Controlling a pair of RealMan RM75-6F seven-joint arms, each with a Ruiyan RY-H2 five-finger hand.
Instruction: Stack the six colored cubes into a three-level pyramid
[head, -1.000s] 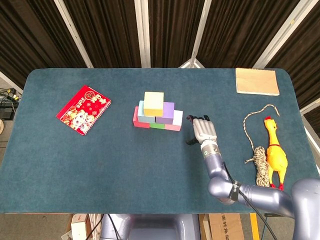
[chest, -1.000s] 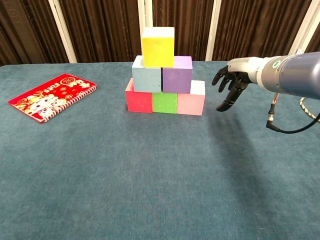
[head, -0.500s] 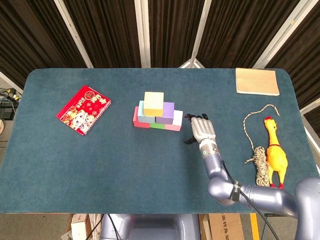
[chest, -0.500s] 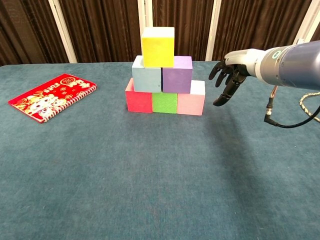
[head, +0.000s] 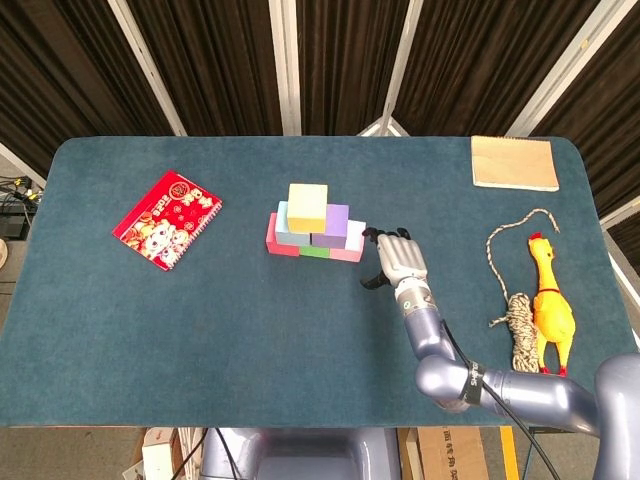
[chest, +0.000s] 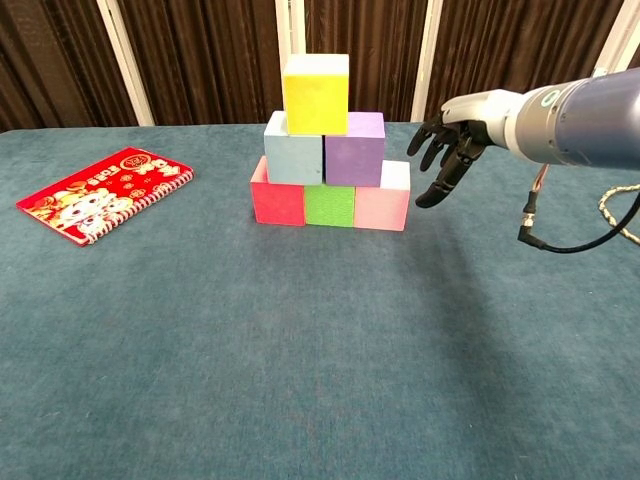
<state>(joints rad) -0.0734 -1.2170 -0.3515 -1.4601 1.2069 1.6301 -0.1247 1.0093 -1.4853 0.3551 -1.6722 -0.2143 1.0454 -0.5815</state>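
Note:
Six cubes stand as a three-level pyramid at the table's middle. The bottom row holds a red cube (chest: 276, 197), a green cube (chest: 330, 205) and a pink cube (chest: 382, 202). Above them sit a light blue cube (chest: 293, 150) and a purple cube (chest: 354, 150), with a yellow cube (chest: 315, 93) (head: 307, 205) on top. My right hand (chest: 448, 155) (head: 397, 258) hovers just right of the pink cube, fingers spread and pointing down, holding nothing and not touching the stack. My left hand appears in neither view.
A red notebook (head: 167, 219) lies at the left. At the right are a tan pad (head: 514, 162), a coil of rope (head: 519, 322) and a yellow rubber chicken (head: 550, 300). A black cable (chest: 545, 212) hangs under my right forearm.
My right hand has drifted left, closing in on the pink cube's right side. The pyramid has not moved.

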